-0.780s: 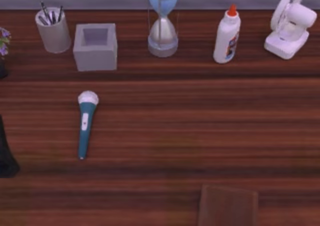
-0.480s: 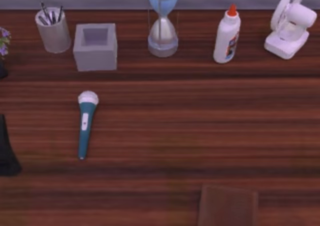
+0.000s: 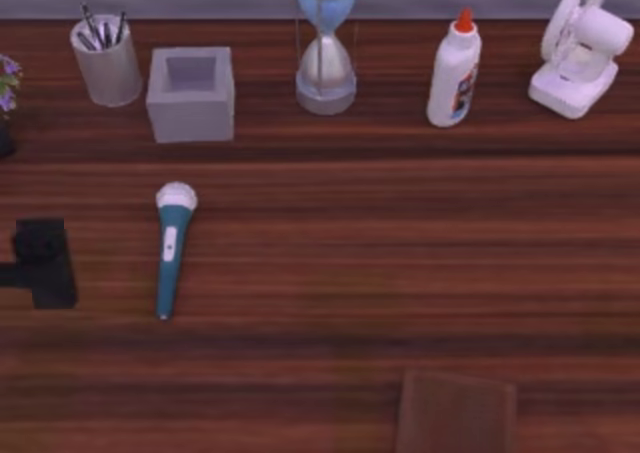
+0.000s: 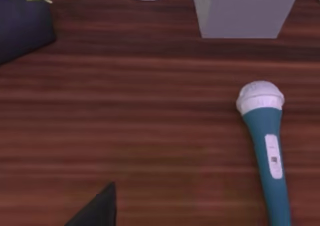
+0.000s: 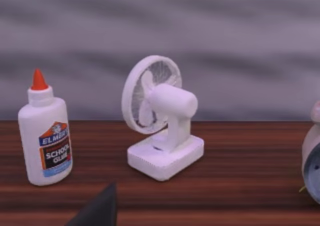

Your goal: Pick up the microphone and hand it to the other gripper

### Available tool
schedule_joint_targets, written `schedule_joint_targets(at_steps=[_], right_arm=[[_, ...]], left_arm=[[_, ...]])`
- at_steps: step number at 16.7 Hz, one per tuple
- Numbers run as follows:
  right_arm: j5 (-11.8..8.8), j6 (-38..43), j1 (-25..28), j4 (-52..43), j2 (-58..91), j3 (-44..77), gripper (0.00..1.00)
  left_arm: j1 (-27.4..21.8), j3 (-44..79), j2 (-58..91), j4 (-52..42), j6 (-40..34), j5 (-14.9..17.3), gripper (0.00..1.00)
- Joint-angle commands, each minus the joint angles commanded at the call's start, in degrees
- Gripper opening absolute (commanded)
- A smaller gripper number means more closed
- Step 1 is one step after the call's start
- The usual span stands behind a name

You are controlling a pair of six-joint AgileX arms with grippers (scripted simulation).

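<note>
The microphone [image 3: 170,251] lay near the table's left side, the left gripper [image 3: 42,263] just beside it, jaws unreadable; it looked light, rigid, slippery, best pinched mid-handle

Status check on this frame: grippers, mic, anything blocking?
Left arm at table's left edge, beside the microphone, no contact. Right arm out of top view. Microphone flat on the table, untouched. Nothing between arm and microphone.
</note>
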Motion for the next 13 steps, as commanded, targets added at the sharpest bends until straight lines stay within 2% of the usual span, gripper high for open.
schedule_joint_targets(at_steps=[7,13], right_arm=[[0.0,0.0,0.0,0.0,0.0,0.0,1.0],[0.0,0.0,0.0,0.0,0.0,0.0,1.0]], left_arm=[[-7.1,26.0,39.5,-16.9,-7.0,-0.2,1.0],[-11.4,40.4,60.8,-27.9,-10.9,-0.6,1.0]])
